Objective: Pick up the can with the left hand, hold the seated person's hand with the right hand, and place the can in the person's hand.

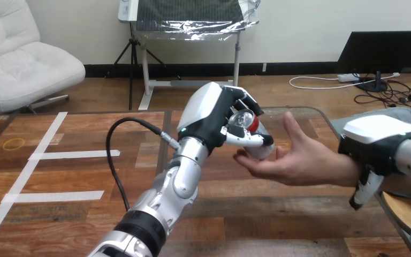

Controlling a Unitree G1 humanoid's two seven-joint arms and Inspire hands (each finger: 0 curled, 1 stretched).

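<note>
Red-topped can [244, 121] half hidden inside clamped left robot hand [208, 115], at person's hand [294, 159]; right robot hand [377, 144]: grip unclear.

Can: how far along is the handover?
Done: the can is picked up, the left hand curled round it. In hand: the can is at the person's hand, palm open; the right hand sits at the person's wrist, grip unclear. Left: release the can there.

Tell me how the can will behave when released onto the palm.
Likely stiff: the can shows no dent in the curled grip of the left hand. Round-sided and tilted, it may roll off the person's hand.
</note>
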